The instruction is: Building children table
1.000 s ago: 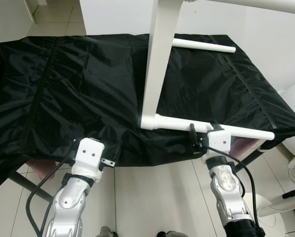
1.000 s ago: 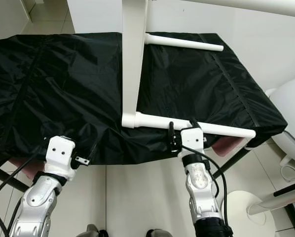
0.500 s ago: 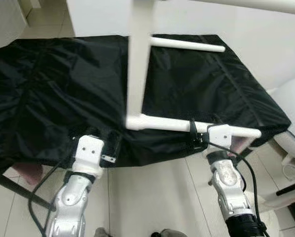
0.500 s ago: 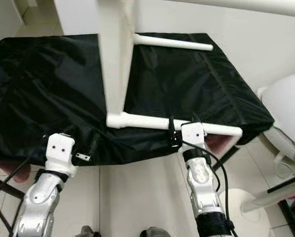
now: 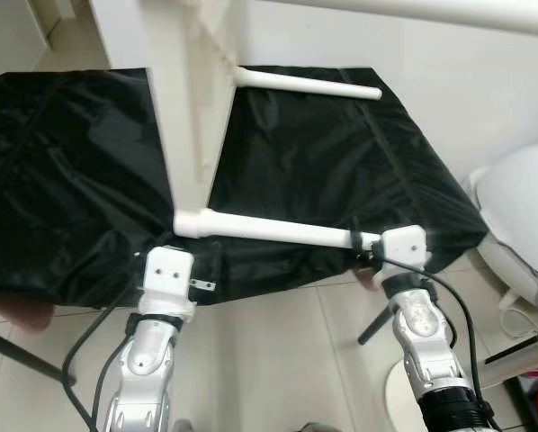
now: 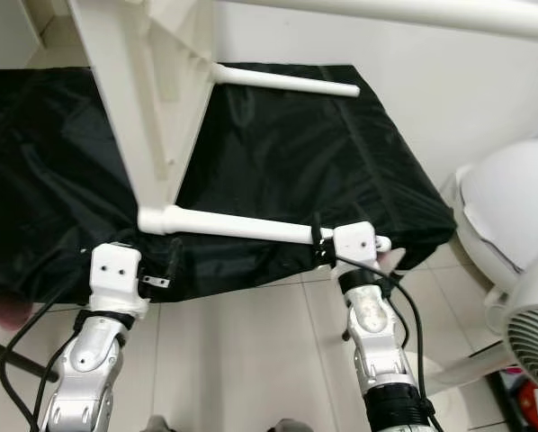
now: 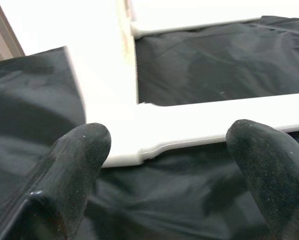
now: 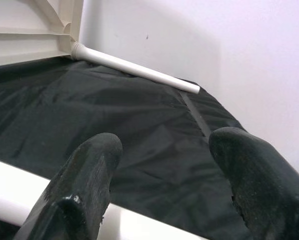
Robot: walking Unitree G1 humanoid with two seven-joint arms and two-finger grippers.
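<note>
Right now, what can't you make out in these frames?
- Right claw on the near white leg: head views, the wrist block hides whether it actually grips.
- Tabletop panel: cut off by the top edge.
- What lies under the black cover: hidden by the cloth.
- Left claw: open beside the leg joint; contact unclear.

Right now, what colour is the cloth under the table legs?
The cloth is plain black, a bit shiny and wrinkled. The left eye view shows it best.

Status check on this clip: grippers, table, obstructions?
Right gripper at the end of the near leg, fingers open around it. Left gripper open, just short of the leg's socket. White table tipped on black cloth. Nothing blocking.
</note>
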